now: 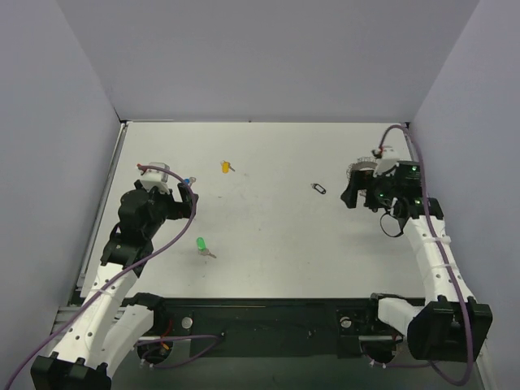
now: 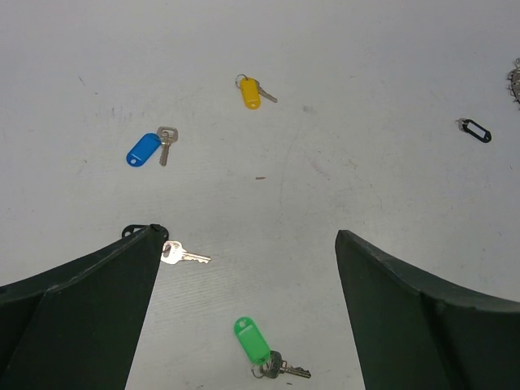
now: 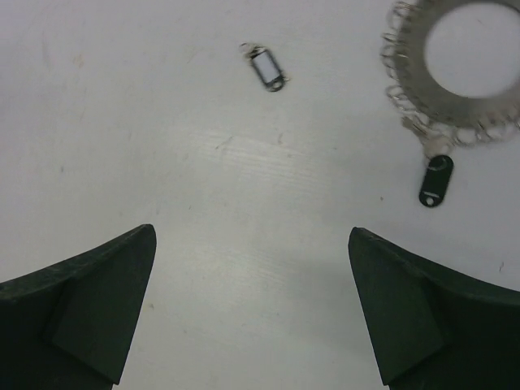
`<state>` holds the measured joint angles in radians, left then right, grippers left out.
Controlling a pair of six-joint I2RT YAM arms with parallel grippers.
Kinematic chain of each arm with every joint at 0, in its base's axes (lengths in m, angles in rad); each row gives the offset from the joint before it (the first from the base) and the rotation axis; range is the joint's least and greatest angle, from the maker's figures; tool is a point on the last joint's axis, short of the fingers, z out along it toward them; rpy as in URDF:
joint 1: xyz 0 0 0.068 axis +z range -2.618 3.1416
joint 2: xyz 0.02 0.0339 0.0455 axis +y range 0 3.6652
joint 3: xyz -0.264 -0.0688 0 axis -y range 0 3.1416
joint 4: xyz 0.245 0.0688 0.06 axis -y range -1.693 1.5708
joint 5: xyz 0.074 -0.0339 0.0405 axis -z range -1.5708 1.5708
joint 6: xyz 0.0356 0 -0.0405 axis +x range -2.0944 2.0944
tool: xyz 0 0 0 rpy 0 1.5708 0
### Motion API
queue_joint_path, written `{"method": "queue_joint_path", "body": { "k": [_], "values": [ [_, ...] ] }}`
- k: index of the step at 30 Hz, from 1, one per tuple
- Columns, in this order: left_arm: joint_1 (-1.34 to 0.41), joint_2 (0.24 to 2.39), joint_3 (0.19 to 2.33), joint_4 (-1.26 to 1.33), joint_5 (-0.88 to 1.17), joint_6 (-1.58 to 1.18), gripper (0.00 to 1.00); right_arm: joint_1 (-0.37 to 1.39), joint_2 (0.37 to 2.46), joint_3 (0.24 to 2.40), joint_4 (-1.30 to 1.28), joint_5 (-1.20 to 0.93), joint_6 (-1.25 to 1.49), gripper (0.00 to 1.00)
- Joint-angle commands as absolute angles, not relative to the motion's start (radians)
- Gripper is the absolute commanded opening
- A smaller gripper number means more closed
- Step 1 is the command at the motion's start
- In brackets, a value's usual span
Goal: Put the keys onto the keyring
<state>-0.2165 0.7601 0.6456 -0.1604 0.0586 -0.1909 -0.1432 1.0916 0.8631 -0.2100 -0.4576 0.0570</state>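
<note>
Nearest the left wrist camera, the left gripper (image 2: 248, 236) hovered over the desk (image 2: 268, 195) with its two dark fingers spread wide and nothing between them. A black-tagged silver key (image 2: 185, 257) lay just beside the tip of the finger at the left of the frame. A green-tagged key (image 2: 253, 341) lay at bottom centre. A blue-tagged key (image 2: 146, 149) and a yellow-tagged key (image 2: 250, 92) lay higher up, all loose and apart from one another.

The right gripper (image 3: 252, 236) was likewise spread and empty. The keyring (image 3: 405, 61) lay flat in the upper right of its frame, and a black tag (image 3: 436, 180) touched its lower edge, apparently hooked on.

No coloured key looked to be on the ring, so the work seemed to be at its opening step: choosing a first key. The next move would likely call for a low, careful pinch on a plastic tag, since the keys lay flat against the desk. The other gripper would need a steady hold on the ring.

Only the right wrist view showed the ring's beaded coils and its tag; the left wrist view caught a mere sliver of it at the right edge. The top view set the ring at the right, close to the right gripper, but the silver key could not be made out there.
</note>
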Motion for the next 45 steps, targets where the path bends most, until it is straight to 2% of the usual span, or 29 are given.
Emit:
{"method": "queue_joint_path", "body": {
  "k": [1, 7, 11, 15, 22, 27, 31, 45],
  "values": [
    [-0.224, 0.753, 0.653, -0.118, 0.071, -0.198, 0.98, 0.069, 1.167, 1.018, -0.496, -0.505, -0.465, 1.00],
    [-0.225, 0.755, 0.652, -0.124, 0.063, -0.193, 0.98, 0.224, 1.462, 1.284, -0.771, -0.324, -0.638, 1.00],
    [-0.224, 0.759, 0.652, -0.124, 0.063, -0.192, 0.98, 0.255, 1.664, 1.504, -0.828, -0.224, -0.618, 1.00],
    [-0.225, 0.761, 0.653, -0.121, 0.064, -0.190, 0.98, 0.301, 1.811, 1.606, -0.821, -0.129, -0.620, 0.99],
    [-0.225, 0.764, 0.653, -0.120, 0.069, -0.190, 0.98, 0.342, 2.037, 1.772, -0.795, -0.028, -0.604, 0.75],
    [-0.224, 0.767, 0.653, -0.121, 0.069, -0.189, 0.98, 0.359, 2.132, 1.847, -0.782, -0.003, -0.609, 0.61],
    [-0.224, 0.769, 0.653, -0.121, 0.072, -0.189, 0.98, 0.360, 2.190, 1.884, -0.782, 0.026, -0.606, 0.54],
    [-0.225, 0.773, 0.653, -0.124, 0.069, -0.186, 0.98, 0.362, 2.282, 1.970, -0.792, 0.009, -0.637, 0.47]
  ]
}}
